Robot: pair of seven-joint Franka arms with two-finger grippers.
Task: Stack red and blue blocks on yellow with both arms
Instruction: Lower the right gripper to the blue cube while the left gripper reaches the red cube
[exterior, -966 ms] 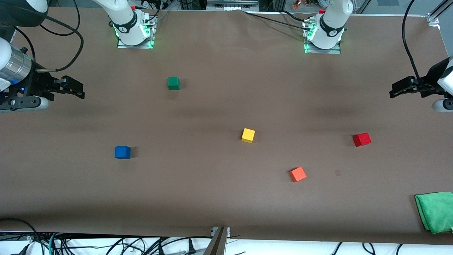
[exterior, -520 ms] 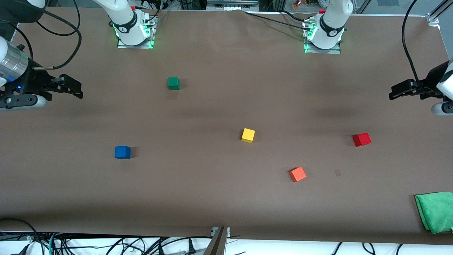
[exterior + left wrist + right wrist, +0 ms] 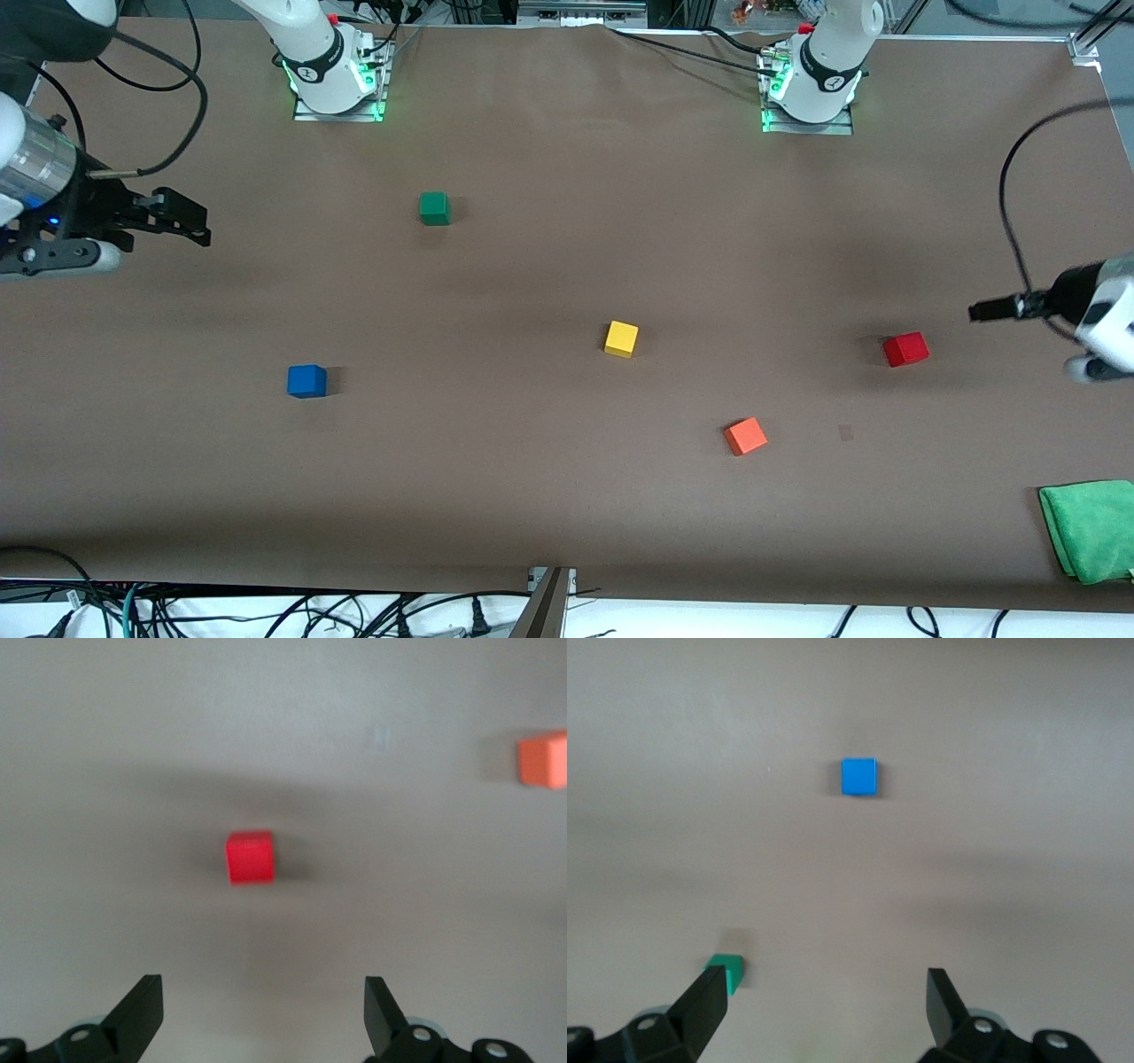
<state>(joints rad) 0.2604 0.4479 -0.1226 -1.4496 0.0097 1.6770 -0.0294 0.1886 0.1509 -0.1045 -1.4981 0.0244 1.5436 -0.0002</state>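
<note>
The yellow cube [image 3: 621,338] sits mid-table. The red cube [image 3: 905,348] lies toward the left arm's end and shows in the left wrist view [image 3: 251,858]. The blue cube [image 3: 306,380] lies toward the right arm's end and shows in the right wrist view [image 3: 858,777]. My left gripper [image 3: 979,311] [image 3: 263,1014] is open and empty, in the air beside the red cube at the table's end. My right gripper [image 3: 190,226] [image 3: 828,1005] is open and empty, in the air over the table's other end, apart from the blue cube.
A green cube [image 3: 434,207] sits nearer the arm bases and shows in the right wrist view [image 3: 728,971]. An orange-red cube [image 3: 745,436] lies nearer the front camera than the yellow cube and shows in the left wrist view [image 3: 542,759]. A green cloth [image 3: 1090,529] lies at the table's corner.
My left gripper has swung down toward the red cube and turned. My right gripper has barely shifted. No cube has moved.
</note>
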